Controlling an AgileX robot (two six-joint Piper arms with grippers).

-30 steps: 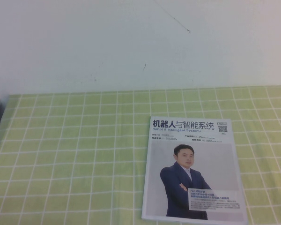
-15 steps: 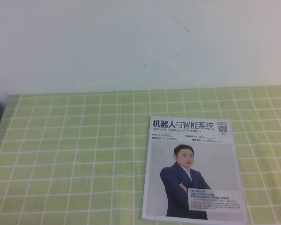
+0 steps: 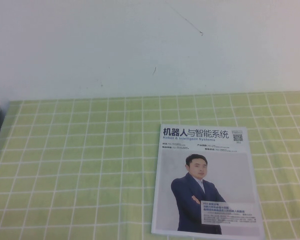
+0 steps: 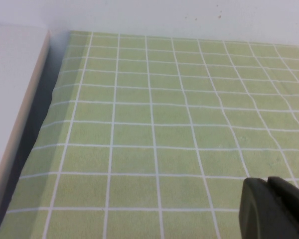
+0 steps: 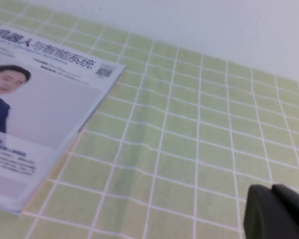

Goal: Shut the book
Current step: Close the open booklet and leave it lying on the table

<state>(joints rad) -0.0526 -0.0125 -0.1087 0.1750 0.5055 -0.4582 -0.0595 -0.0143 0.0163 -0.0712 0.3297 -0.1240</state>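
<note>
A magazine-like book [image 3: 205,180] lies shut and flat on the green checked tablecloth [image 3: 80,160], front cover up, with a man in a dark suit and Chinese title on it. The right wrist view also shows the book [image 5: 35,114]. Neither arm appears in the high view. My left gripper [image 4: 271,206] hangs shut over bare cloth at the table's left side, holding nothing. My right gripper [image 5: 274,211] is shut too, over bare cloth to the right of the book and apart from it.
A white wall [image 3: 140,45] rises behind the table. A white board or box [image 4: 12,94] stands along the cloth's left edge, with a dark gap beside it.
</note>
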